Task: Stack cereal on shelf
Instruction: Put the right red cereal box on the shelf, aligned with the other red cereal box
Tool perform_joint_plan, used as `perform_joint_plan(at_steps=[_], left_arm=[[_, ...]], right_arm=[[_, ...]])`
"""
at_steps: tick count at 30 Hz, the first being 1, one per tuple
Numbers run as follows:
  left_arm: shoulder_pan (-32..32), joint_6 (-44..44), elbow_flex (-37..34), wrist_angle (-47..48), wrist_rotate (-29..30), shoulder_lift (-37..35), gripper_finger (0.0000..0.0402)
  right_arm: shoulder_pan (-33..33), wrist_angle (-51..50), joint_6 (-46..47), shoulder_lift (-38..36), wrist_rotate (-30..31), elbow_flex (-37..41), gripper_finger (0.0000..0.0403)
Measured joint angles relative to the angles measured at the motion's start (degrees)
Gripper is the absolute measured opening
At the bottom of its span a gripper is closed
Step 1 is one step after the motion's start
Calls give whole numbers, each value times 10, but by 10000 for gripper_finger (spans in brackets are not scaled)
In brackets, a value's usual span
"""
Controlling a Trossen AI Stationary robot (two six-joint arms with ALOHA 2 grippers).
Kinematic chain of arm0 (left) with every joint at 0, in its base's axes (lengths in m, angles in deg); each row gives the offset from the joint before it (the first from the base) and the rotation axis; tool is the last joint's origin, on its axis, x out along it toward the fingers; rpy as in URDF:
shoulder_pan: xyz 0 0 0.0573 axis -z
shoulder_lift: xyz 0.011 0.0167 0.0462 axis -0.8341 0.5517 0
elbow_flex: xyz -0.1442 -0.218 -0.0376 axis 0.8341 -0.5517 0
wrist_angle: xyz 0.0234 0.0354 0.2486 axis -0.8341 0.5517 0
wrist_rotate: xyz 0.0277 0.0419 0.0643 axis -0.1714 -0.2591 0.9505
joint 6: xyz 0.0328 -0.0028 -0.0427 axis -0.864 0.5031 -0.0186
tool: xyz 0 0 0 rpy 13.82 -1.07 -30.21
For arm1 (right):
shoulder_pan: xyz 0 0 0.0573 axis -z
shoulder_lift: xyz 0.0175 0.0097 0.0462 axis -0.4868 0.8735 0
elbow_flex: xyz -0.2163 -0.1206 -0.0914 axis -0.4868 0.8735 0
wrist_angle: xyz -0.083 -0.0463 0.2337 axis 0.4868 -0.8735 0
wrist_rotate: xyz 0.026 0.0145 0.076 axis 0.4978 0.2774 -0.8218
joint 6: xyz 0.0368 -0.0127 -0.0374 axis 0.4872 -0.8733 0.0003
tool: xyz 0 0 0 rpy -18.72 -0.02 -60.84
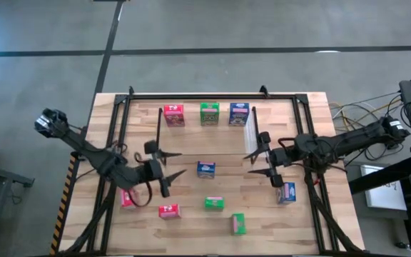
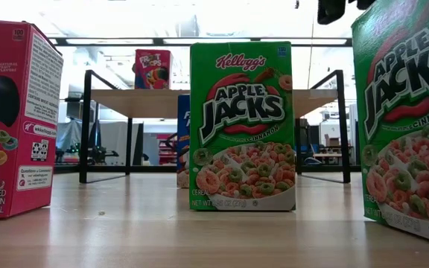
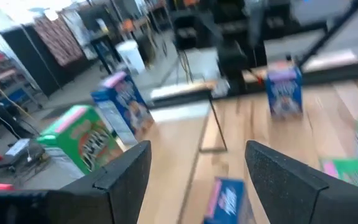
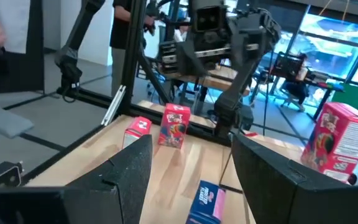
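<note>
Shelf [image 1: 191, 96] at 12 o'clock on the counter [image 1: 312, 114], carrying one red [image 1: 174, 115], one green [image 1: 209, 113] and one blue box [image 1: 239, 114]. Six boxes are scattered on the counter. Left gripper [image 1: 168, 165] and right gripper [image 1: 261, 163] are both part open, empty, facing the central blue box [image 1: 205, 169] from 9 and 3 o'clock. Risk: both closing on it and colliding, or toppling it.

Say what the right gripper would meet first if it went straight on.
Likely the left gripper, facing it above the small blue cardboard cereal box at mid-table; depth is unclear.
</note>
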Motion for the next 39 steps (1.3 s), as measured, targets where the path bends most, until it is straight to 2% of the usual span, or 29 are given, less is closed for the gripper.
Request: perform_joint_plan(at_steps=[2, 9, 16, 21, 24, 28, 33, 39], left_arm=[[4, 55, 48, 99, -20, 19, 245], [3, 237, 250, 416, -165, 119, 245], [3, 342, 370, 586, -276, 219, 245], [-5, 365, 417, 654, -361, 267, 245], [-13, 399, 417, 670, -424, 281, 245], [-5, 470, 413, 674, -448, 292, 245], [26, 568, 413, 673, -441, 293, 245], [45, 600, 409, 673, -397, 299, 271]], right_arm=[[0, -2, 3, -13, 0, 6, 210], [0, -5, 3, -44, 0, 17, 210], [1, -5, -2, -45, 0, 18, 210], [0, -5, 4, -45, 0, 18, 210], [1, -5, -4, -46, 0, 19, 210], [0, -5, -10, -46, 0, 19, 210], [0, -5, -22, -47, -1, 19, 210], [0, -5, -21, -47, -1, 19, 210]])
